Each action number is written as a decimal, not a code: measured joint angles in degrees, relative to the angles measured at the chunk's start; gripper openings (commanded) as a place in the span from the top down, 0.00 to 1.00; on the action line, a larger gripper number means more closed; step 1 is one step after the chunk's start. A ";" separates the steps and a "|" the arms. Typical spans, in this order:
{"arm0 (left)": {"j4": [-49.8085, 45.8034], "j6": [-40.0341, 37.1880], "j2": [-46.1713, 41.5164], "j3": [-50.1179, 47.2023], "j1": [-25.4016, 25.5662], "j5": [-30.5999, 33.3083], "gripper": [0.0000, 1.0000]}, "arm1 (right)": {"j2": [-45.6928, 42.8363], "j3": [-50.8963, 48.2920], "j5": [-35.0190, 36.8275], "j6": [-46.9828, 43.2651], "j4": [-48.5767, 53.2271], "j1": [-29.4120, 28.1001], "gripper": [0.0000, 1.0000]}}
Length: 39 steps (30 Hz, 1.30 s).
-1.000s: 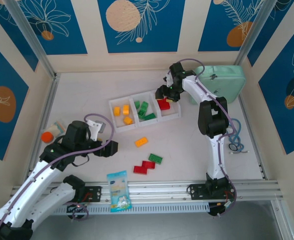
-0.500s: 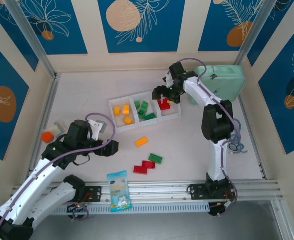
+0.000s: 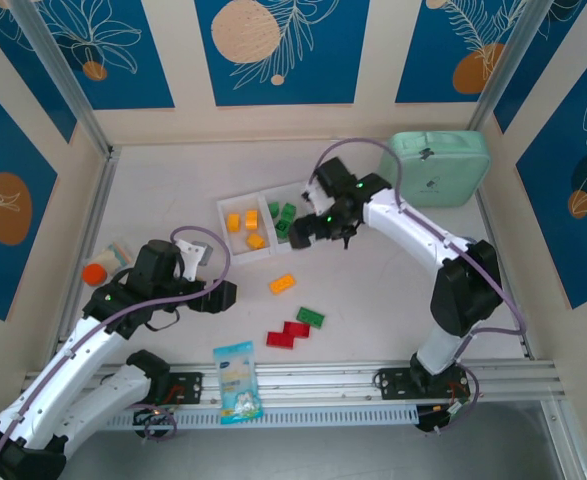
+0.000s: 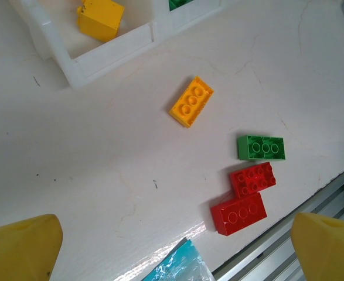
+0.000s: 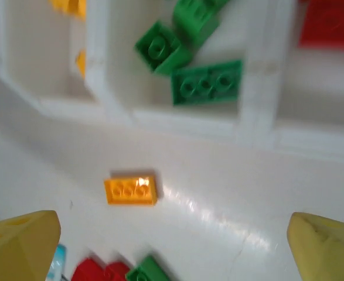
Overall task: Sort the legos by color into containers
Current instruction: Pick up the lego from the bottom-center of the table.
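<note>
White desk (image 3: 373, 290), top view: white tray (image 3: 226, 228) sits mid-desk, and the right gripper (image 3: 298, 232) hovers over its near edge. Loose orange lego (image 3: 282, 284), green lego (image 3: 310, 317) and two red legos (image 3: 288, 335) lie at 6 o'clock of the tray. Left gripper (image 3: 223, 293) is at 9 o'clock of the orange lego. Left wrist view: fingers spread wide, nothing held, all four loose pieces ahead. Right wrist view: fingers apart, empty; sorted green bricks (image 5: 207, 82) in the middle compartment at 12 o'clock.

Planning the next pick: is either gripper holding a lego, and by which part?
Nothing is held: the left gripper and the right gripper are both open and empty.
</note>
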<state>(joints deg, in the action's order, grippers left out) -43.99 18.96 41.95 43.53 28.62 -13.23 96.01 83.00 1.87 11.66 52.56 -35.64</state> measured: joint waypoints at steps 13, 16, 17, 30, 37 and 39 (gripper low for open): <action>0.04 0.00 -3.72 0.00 0.00 0.00 0.01 | -11.61 -24.76 4.81 -22.84 -1.51 -14.84 0.00; 0.04 0.00 -4.44 0.00 0.00 0.00 0.01 | -16.13 -28.37 4.22 -29.57 -2.97 -15.06 0.00; 0.04 0.00 -4.52 0.00 0.00 0.00 0.01 | -17.14 -29.27 3.98 -31.30 -3.74 -15.15 0.00; 0.02 0.00 -4.79 0.00 0.00 0.00 0.01 | -14.12 -38.14 4.66 -39.89 -18.47 -21.59 0.08; 0.02 0.00 -4.79 0.00 0.00 0.00 0.01 | -8.79 -38.14 7.23 -40.19 -23.50 -20.68 0.14; 0.02 0.00 -4.79 0.00 0.00 0.00 0.01 | -7.89 -38.14 7.32 -40.17 -24.24 -20.31 0.15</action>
<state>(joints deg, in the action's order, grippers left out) -43.97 18.96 37.17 43.53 28.62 -13.23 88.12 44.86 9.19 -28.51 28.32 -55.94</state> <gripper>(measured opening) 0.993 0.859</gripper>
